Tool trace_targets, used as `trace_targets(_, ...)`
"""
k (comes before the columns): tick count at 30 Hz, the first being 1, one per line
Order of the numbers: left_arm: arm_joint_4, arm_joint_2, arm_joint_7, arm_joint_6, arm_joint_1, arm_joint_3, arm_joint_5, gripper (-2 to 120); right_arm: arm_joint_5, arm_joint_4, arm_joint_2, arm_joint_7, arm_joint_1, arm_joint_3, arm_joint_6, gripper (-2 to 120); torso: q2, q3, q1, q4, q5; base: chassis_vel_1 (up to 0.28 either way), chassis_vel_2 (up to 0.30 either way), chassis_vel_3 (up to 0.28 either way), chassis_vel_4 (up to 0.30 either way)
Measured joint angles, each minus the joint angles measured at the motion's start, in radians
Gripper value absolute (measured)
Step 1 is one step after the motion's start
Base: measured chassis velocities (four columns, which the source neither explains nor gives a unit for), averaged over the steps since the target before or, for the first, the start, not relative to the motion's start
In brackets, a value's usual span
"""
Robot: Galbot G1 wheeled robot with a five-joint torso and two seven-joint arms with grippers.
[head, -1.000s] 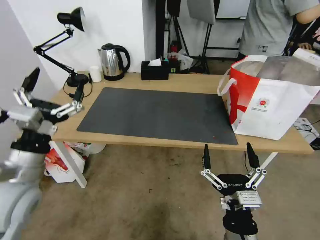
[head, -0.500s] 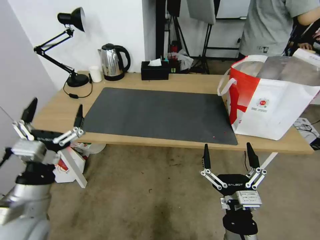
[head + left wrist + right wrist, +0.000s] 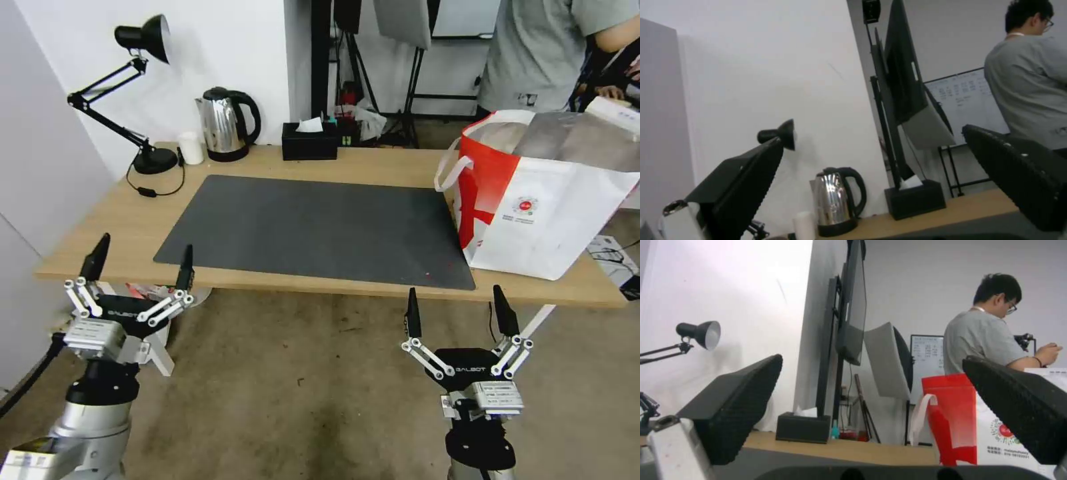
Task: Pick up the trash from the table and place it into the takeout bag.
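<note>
Head view: left gripper point(image 3: 140, 260) and right gripper point(image 3: 453, 312) hover spread wide, empty, before the table point(image 3: 373, 163).

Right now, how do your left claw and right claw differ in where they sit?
The left claw sits at the table's front left corner, its tips overlapping the edge; the right claw hangs lower, in front of the edge, nearer the takeout bag. The left claw is slightly tilted, the right claw level. Both are open, empty, pointing up.

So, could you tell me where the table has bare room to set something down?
The dark grey mat is bare from its left edge to the takeout bag. The back-left corner is crowded with lamp, white cup, kettle and tissue box.
</note>
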Motion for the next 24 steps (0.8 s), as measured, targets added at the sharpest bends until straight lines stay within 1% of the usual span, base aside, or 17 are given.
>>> trace_targets(5,0.014,0.005,0.002,-0.020,0.013,0.034,0.018,100,0.000,0.000,0.000,0.000,0.000,0.000,0.000,100,0.000,0.000,0.000,0.0000,0.0000,0.000,0.000,0.000,0.000)
trace_targets(8,0.014,0.009,0.000,-0.026,0.022,0.038,0.022,100,0.000,0.000,0.000,0.000,0.000,0.000,0.000,100,0.000,0.000,0.000,0.0001,0.0000,0.000,0.000,0.000,0.000)
trace_targets(15,0.013,0.030,-0.045,-0.043,0.059,0.052,0.025,100,0.000,0.000,0.000,0.000,0.000,0.000,0.000,100,0.000,0.000,0.000,0.0001,0.0000,0.000,0.000,0.000,0.000)
trace_targets(24,0.029,0.023,-0.053,-0.060,0.072,0.087,0.046,100,0.000,0.000,0.000,0.000,0.000,0.000,0.000,100,0.000,0.000,0.000,0.0000,0.0000,0.000,0.000,0.000,0.000)
